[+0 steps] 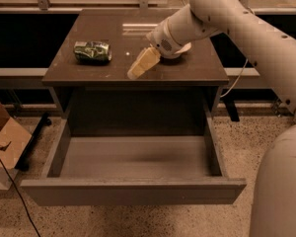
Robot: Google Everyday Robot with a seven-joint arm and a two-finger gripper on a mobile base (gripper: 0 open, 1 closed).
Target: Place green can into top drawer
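Our claw (142, 64) hovers just above the middle of the brown worktop (197, 70), its tip pointing down and to the left. We cannot tell whether it is apart or together, though nothing shows in its grip. We see the green can (92, 51) lying on its side at the left of the worktop, apart from the claw. Below, the top drawer (133, 194) stands pulled out and bare inside. By our reckoning the opening is done; reaching the can, grasping it, lifting it and lowering it into the drawer are all left
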